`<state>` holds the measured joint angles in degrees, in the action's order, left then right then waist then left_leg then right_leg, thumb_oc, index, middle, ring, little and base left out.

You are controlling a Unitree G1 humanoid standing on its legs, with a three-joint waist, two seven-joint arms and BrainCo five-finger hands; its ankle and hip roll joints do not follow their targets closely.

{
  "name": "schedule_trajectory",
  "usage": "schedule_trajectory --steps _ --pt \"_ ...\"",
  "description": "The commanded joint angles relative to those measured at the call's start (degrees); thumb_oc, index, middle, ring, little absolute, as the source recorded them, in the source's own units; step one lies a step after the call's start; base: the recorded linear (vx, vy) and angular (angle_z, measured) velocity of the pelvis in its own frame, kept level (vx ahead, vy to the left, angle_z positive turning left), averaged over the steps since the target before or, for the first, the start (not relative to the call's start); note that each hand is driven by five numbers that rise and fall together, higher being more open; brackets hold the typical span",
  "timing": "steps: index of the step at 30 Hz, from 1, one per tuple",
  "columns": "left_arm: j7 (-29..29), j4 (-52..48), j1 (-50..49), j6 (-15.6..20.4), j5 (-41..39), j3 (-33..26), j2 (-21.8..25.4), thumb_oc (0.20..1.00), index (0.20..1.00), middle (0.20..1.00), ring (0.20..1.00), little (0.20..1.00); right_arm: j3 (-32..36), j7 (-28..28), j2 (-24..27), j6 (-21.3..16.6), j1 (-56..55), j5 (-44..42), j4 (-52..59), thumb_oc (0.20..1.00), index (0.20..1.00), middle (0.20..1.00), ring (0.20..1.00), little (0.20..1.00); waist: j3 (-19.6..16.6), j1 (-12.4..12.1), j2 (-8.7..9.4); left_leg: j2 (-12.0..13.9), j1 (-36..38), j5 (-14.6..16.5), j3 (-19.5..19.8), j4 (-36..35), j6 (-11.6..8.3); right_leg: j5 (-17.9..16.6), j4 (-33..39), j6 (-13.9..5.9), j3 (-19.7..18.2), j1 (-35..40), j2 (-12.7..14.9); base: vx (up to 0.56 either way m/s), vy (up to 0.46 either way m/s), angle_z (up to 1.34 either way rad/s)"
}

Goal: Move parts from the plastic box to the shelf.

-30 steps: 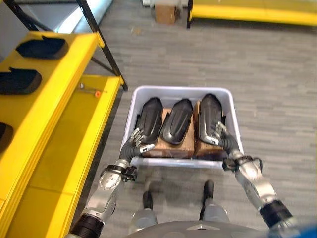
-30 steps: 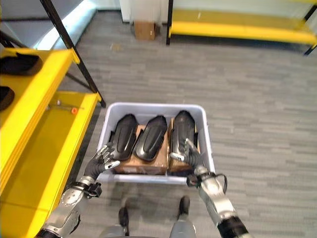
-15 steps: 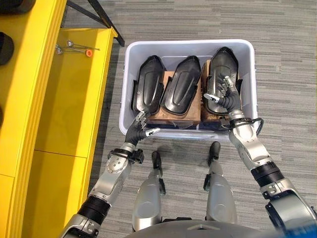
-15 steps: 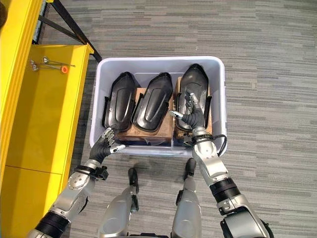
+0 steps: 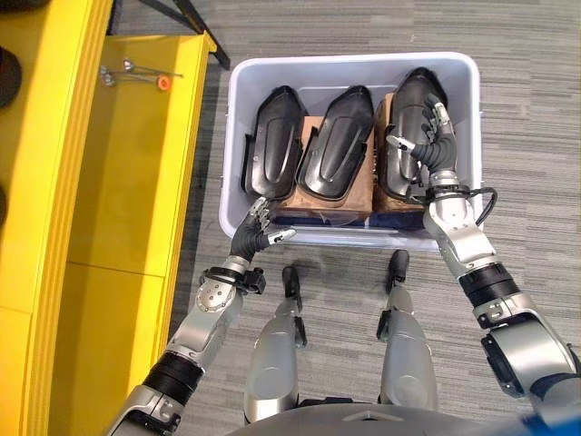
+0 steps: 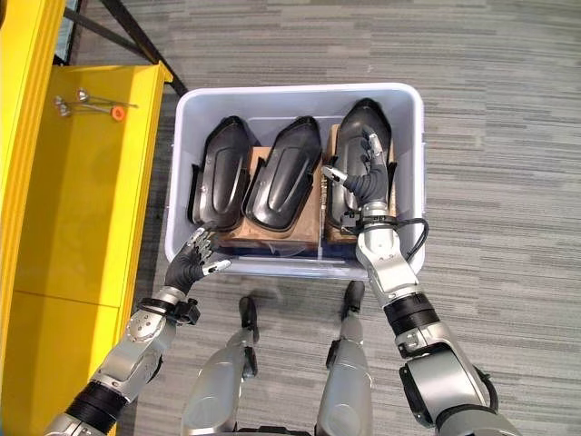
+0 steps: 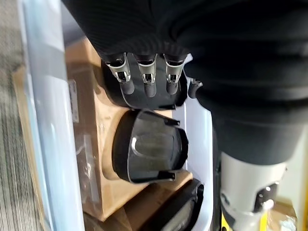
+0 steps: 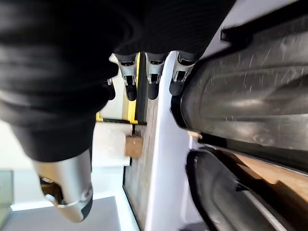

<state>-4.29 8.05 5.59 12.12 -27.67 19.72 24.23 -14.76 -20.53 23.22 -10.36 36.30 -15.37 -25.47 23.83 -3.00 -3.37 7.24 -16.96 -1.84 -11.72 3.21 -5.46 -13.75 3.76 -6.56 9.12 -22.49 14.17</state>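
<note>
I see the plastic box (image 5: pixel 238 118) at frame centre on the floor, holding three black parts (image 5: pixel 336 154) on cardboard blocks (image 5: pixel 334 200). My right robot hand (image 5: pixel 428 138) hovers over the rightmost part, fingers spread. My left robot hand (image 5: pixel 257 233) sits at the box's lower-left corner, fingers relaxed, empty. The yellow shelf (image 5: pixel 136 173) occupies the left.

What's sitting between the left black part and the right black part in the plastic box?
A third black part, the middle part, lies between the left part and the right part on brown cardboard, seen in the left eye view.
</note>
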Motion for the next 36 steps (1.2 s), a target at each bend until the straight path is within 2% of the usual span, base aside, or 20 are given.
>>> schedule_trajectory --steps 1,8,12,14,19,24,36 --pt "-1.1 -5.6 -1.9 3.6 -0.9 -0.1 3.6 1.000 1.000 1.000 1.000 1.000 -1.1 -0.4 0.6 -1.6 2.6 1.3 0.3 1.000 1.000 1.000 1.000 1.000 -0.8 -0.5 0.33 1.7 -5.3 -0.1 4.2 4.5 0.40 9.6 -11.4 -2.83 -1.3 1.9 4.3 0.00 0.000 0.00" --pt "-1.4 -6.8 -2.1 3.8 -0.6 -0.1 4.3 1.000 1.000 1.000 1.000 1.000 -2.1 1.1 0.8 -1.0 2.9 -0.6 -4.5 1.000 1.000 1.000 1.000 1.000 0.1 -0.9 -0.46 1.5 -7.1 0.0 4.7 5.5 0.52 9.7 -12.3 -2.59 -1.2 0.5 4.5 -0.01 0.002 0.02" --pt "-1.6 -7.3 -2.2 3.9 -1.2 0.2 5.1 1.000 1.000 1.000 1.000 1.000 -3.3 2.7 -0.7 -0.5 4.9 -4.8 -13.4 1.000 1.000 1.000 1.000 1.000 0.7 -1.4 -1.09 1.3 -7.6 -0.1 4.8 5.7 0.60 9.7 -12.9 -2.54 -1.2 -0.2 4.5 -0.02 0.004 0.05" --pt "-1.7 -7.3 -2.0 3.9 -1.2 0.3 5.2 1.000 1.000 1.000 1.000 1.000 -3.6 3.0 -1.2 -0.5 4.8 -5.7 -14.0 1.000 1.000 1.000 1.000 1.000 0.9 -1.4 -1.12 1.4 -7.5 -0.1 4.8 5.7 0.60 9.7 -12.9 -2.53 -1.2 -0.3 4.5 -0.01 0.003 0.02" --pt "-2.2 -7.1 -1.6 4.2 -0.4 0.0 4.9 1.000 1.000 1.000 1.000 1.000 -6.3 5.9 -3.3 -0.7 -0.8 -6.8 -8.4 1.000 1.000 1.000 1.000 1.000 1.3 -0.6 -0.78 1.7 -7.8 -0.1 4.9 6.0 0.57 9.8 -13.4 -2.46 -1.4 -0.7 4.2 0.00 0.000 0.00" --pt "-2.3 -7.0 -2.2 4.4 0.6 -0.9 4.1 1.000 1.000 1.000 1.000 1.000 -10.7 10.3 -2.5 -0.5 -8.8 -1.9 2.0 1.000 1.000 1.000 1.000 1.000 1.0 0.5 0.09 1.7 -8.0 -0.2 4.8 6.1 0.45 9.7 -13.1 -2.54 -1.4 -0.6 4.2 0.00 0.000 0.00" --pt "-1.8 -7.1 -3.8 4.7 2.2 -2.4 4.0 1.000 1.000 1.000 1.000 1.000 -9.4 13.9 2.1 -0.7 -20.0 3.0 8.7 1.000 1.000 1.000 1.000 1.000 0.5 2.1 1.48 1.9 -8.4 0.1 5.3 6.6 0.28 9.7 -13.0 -2.85 -1.2 -0.3 4.2 0.00 0.000 0.00"
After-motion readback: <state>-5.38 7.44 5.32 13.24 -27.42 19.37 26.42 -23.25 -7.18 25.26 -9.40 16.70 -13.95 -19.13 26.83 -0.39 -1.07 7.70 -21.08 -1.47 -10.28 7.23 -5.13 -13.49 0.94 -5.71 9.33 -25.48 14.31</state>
